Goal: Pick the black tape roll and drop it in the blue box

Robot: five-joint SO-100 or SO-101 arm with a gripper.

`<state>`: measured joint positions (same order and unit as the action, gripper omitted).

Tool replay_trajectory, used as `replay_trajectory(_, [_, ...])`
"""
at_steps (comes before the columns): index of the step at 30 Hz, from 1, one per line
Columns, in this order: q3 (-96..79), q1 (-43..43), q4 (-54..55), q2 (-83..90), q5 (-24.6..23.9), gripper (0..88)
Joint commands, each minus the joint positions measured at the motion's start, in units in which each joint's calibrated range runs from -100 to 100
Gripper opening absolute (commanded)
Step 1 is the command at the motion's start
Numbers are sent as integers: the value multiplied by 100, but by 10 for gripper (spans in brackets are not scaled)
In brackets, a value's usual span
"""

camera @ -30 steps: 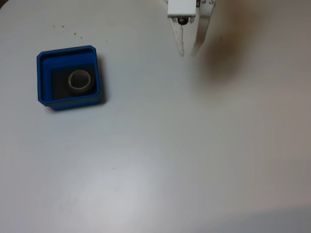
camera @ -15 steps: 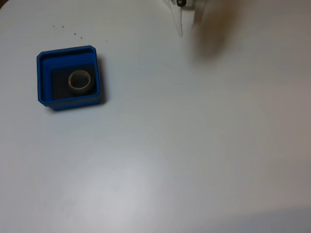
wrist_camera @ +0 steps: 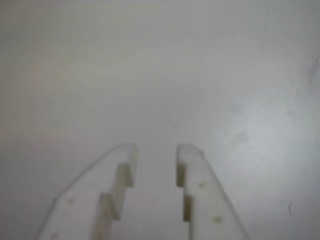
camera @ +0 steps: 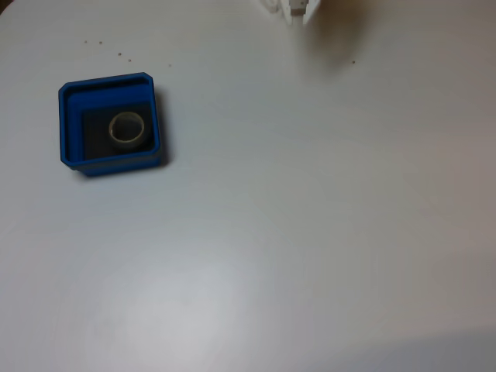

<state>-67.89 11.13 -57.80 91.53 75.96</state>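
Now | black tape roll [camera: 127, 129] lies inside blue box [camera: 109, 160] on table [camera: 294, 232], well apart from pincer [wrist_camera: 155, 151] | fingers apart, empty | pincer has retreated toward top edge since earlier.

We are looking down in the fixed view at a pale grey-white bench [camera: 310, 232] with a smooth, faintly glossy top. The blue box [camera: 68, 124] is sitting flat on it, and it is the one large thing resting directly on the surface. Just above the box, a few tiny dark specks [camera: 119, 54] are dotting the bench. Far to the right of the box and higher up, a soft brownish shadow [camera: 345, 35] is lying across the surface.
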Motion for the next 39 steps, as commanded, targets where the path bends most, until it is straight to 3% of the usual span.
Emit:
replay_trajectory(1, [-497,5,-12,822,12,14])
replay_trajectory(24, [-3166,5,4,755,30,14])
replay_trajectory(39, [-3202,-4,54,730,39,14])
